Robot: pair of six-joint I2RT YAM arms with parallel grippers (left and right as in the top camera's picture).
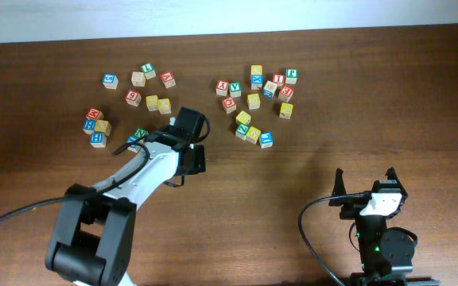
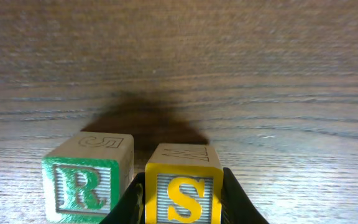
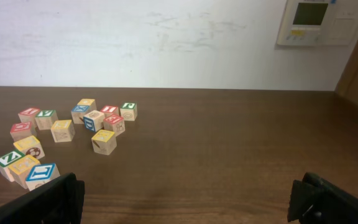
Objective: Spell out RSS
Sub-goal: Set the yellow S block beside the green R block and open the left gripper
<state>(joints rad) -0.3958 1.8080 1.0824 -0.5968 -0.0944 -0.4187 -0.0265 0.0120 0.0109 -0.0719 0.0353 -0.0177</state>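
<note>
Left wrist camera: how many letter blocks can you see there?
2. The green R block stands on the table at lower left. The yellow S block is just right of it, gripped by the left gripper. More could be hidden below the frame.

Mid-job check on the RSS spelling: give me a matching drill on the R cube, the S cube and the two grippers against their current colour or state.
Column one:
1. R cube
2. S cube
3. left gripper
4. right gripper

Column two:
A. open, holding nothing
B. green face, standing free on the table
C. yellow face, gripped on both sides
D. shut on a cube

Pairs: 1-B, 2-C, 3-D, 4-A
</note>
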